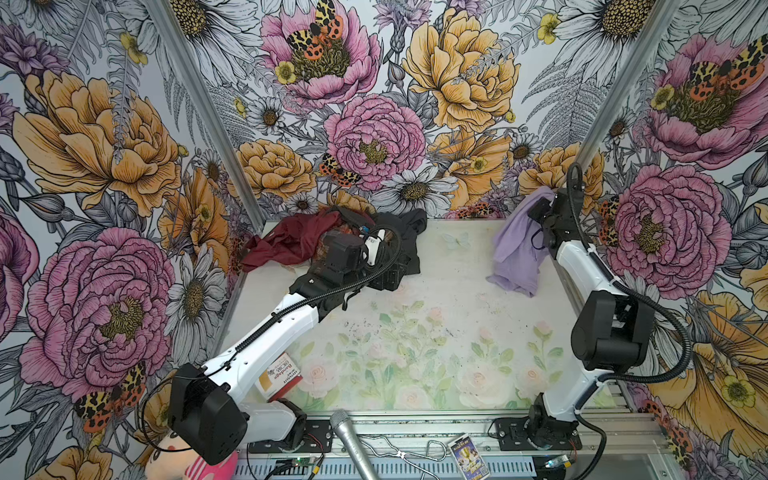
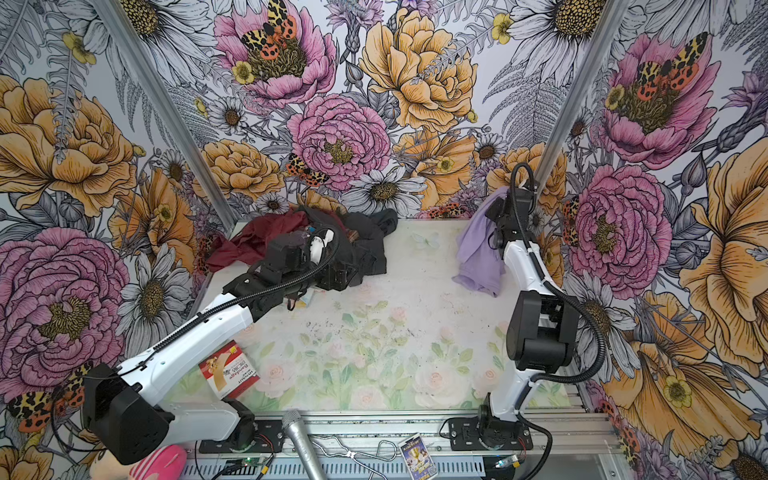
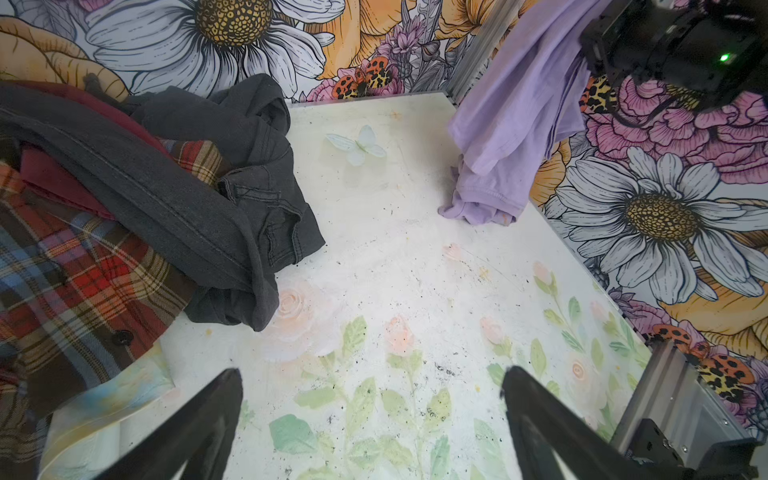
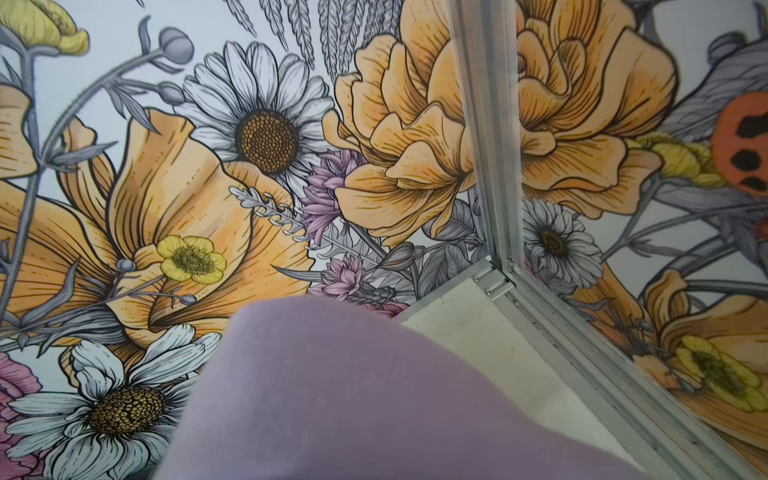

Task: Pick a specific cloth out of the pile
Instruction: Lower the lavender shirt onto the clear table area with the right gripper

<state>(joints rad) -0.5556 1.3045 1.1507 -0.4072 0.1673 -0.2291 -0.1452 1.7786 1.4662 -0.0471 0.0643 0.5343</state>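
Note:
The cloth is plain lilac. It hangs from my right gripper, which is raised in the far right corner and shut on its top. The lower end of the cloth rests crumpled on the table. In the right wrist view the cloth hides the jaws. The pile lies at the far left: maroon, dark grey and red plaid pieces. My left gripper hovers by the pile's near edge, open, with bare table between its fingers.
A pale pastel piece pokes out under the plaid. A bandage box lies near the left arm's base. A microphone, a card and a plush toy sit by the front rail. Flowered walls close in three sides.

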